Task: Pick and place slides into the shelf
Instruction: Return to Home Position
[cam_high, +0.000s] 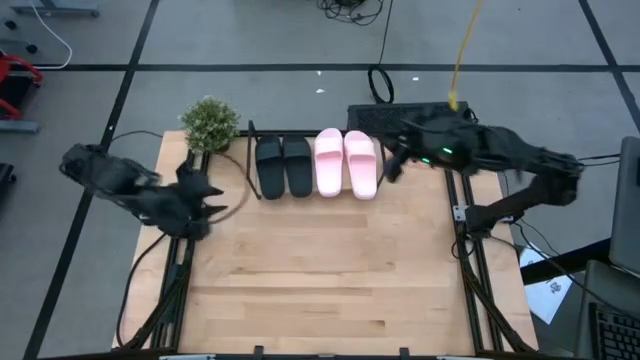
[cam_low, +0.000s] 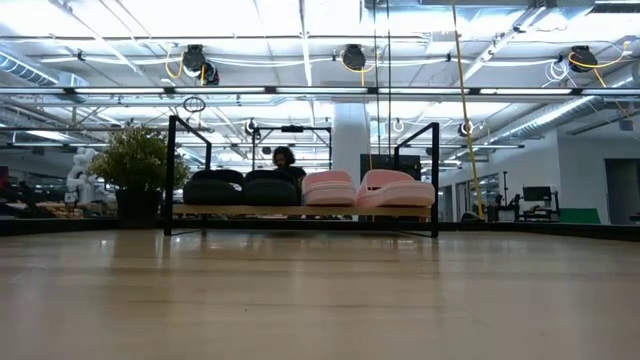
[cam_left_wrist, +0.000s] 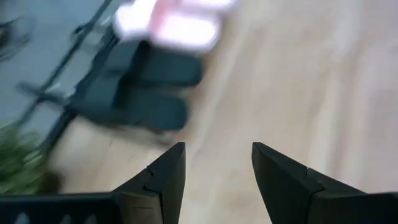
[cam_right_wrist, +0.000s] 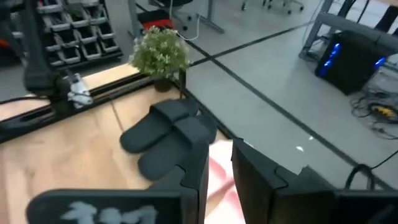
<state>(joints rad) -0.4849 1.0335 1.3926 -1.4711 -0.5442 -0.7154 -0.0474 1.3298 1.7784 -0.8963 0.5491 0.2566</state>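
The high view hangs above the table (cam_high: 320, 290) and looks straight down on all of it, with the shelf (cam_high: 251, 160) at twelve o'clock. The low view sits at six o'clock at tabletop height, facing that shelf head-on. Both wrist views, close in from nine and two o'clock, share the black slides (cam_left_wrist: 143, 93). The right one also takes in the plant (cam_right_wrist: 160, 53).

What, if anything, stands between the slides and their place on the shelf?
Nothing visible does. Both black slides and both pink slides already sit side by side on the shelf. The left gripper and right gripper are empty, one on either side.
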